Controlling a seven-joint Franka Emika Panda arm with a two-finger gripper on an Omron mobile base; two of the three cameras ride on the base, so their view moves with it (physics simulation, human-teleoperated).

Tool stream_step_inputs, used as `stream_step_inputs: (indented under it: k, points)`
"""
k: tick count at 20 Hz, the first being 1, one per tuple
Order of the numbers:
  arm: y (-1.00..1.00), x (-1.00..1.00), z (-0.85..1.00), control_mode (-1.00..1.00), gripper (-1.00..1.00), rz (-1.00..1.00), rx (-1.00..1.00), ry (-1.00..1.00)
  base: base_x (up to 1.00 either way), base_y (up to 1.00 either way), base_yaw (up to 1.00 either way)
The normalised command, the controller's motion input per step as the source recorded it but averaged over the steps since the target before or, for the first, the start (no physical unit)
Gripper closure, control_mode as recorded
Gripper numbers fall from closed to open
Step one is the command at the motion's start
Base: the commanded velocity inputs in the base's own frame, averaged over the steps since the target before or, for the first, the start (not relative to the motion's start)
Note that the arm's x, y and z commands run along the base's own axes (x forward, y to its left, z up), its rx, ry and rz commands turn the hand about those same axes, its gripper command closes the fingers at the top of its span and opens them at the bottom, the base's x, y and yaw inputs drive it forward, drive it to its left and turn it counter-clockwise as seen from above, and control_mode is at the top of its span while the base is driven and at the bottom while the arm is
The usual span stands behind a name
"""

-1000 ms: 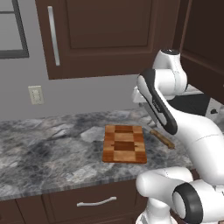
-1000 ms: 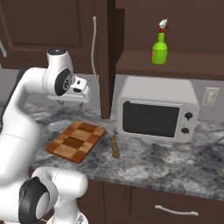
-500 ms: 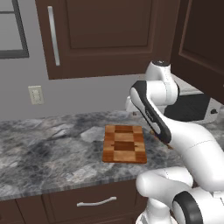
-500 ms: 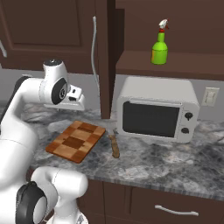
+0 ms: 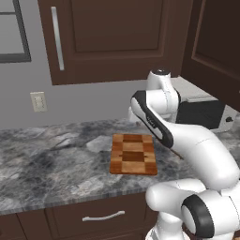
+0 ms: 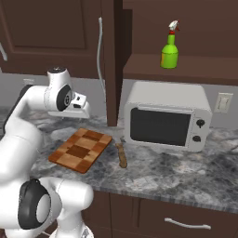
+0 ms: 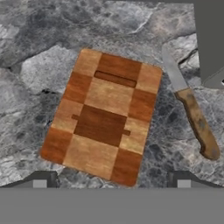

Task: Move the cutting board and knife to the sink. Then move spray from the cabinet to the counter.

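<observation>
Hand view looks down on the cutting board (image 7: 104, 118) lying flat on the marbled surface (image 7: 30, 52), knife (image 7: 192, 113) just beside its long edge, apart. End effector (image 7: 111, 177) hangs above, released, grasping nothing. Spray (image 6: 169, 50) stands on the cabinet (image 6: 186, 69) shelf over the microwave (image 6: 167, 122).

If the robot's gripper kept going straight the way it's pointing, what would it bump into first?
Most likely the cutting board. The hand view looks straight down along the open gripper, and the board lies on the counter right under it. The knife lies off to one side, apart from the board.
</observation>
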Motion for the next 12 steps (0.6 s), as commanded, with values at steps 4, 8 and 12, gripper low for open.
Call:
stream_step_inputs:
  k: [4, 8, 12]
  points:
    - [0.0, 0.56, -0.09, -1.0, -1.0, 0.0, -0.05, 0.0, 0.0, 0.0, 0.0]
    - [0.0, 0.35, -0.14, -1.0, -1.0, 0.0, 0.0, -0.01, 0.0, 0.0, 0.0]
    - [0.0, 0.18, -0.41, -1.0, -1.0, 0.0, 0.0, -0.03, 0.0, 0.0, 0.0]
